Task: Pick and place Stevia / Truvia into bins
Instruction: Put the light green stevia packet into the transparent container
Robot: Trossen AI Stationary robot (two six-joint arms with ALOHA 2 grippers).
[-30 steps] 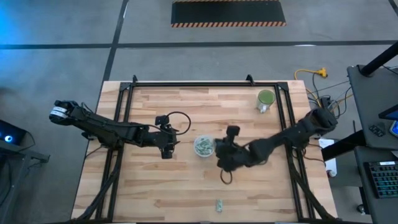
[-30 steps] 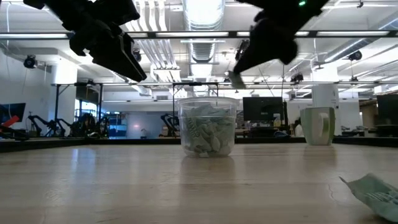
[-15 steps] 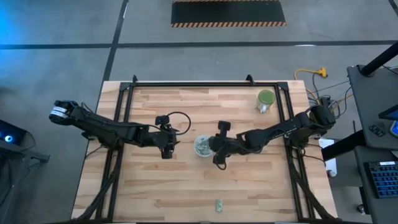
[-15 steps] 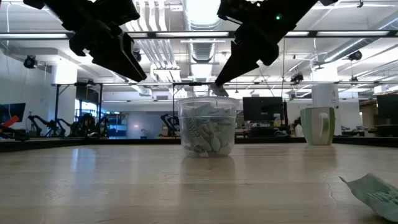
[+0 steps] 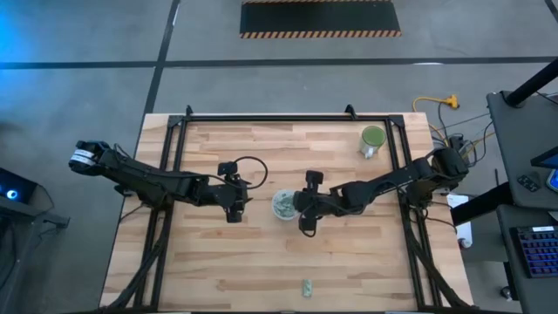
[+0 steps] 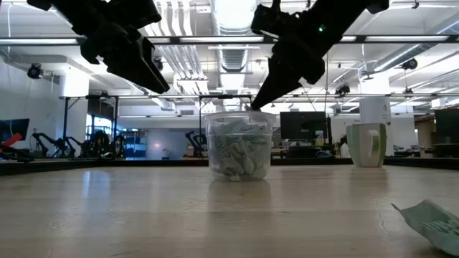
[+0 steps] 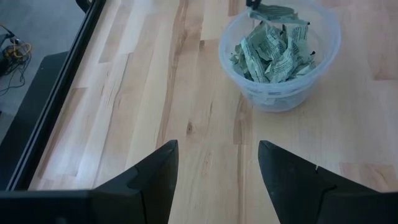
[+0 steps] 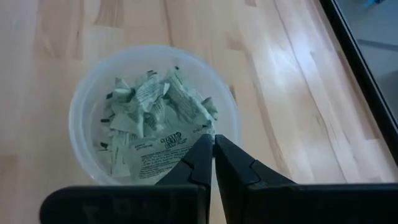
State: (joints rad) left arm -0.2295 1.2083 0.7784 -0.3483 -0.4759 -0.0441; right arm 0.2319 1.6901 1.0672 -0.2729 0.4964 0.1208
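A packet (image 8: pixel 163 157) is pinched in the closed right gripper (image 8: pixel 213 144), just over the cup (image 8: pixel 84 99), which is heaped with packets mid-bench (image 5: pixel 218 270). Released here, it should drop in. The left gripper (image 7: pixel 217 163) hangs open beside the cup. One packet (image 5: pixel 307 285) lies apart.

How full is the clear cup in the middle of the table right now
Well over half full. In the low view the packets pile up most of the clear cup; the right wrist view shows them covering its bottom.
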